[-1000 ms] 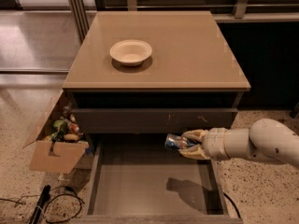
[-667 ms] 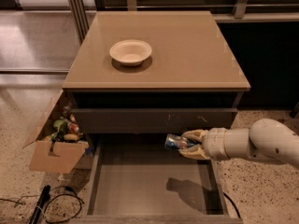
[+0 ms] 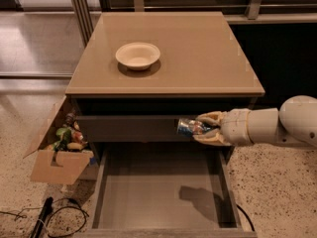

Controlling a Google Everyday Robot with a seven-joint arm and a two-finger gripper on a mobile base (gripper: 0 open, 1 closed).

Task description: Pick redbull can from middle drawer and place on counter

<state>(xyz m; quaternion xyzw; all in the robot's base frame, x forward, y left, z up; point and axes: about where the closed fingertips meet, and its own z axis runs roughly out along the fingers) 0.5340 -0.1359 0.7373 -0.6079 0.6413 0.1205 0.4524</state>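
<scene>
My gripper [image 3: 204, 128] comes in from the right on a white arm. Its cream fingers are shut on the redbull can [image 3: 189, 127], a small blue and silver cylinder held on its side. The can hangs above the open middle drawer [image 3: 161, 195], in front of the upper drawer front and just below the edge of the counter [image 3: 198, 48]. The drawer's grey floor is bare apart from the arm's shadow at the right.
A cream round bowl [image 3: 138, 55] sits on the counter's left half. A cardboard box [image 3: 58, 150] of small items stands on the floor left of the cabinet. A black cable [image 3: 42, 219] lies on the floor at bottom left.
</scene>
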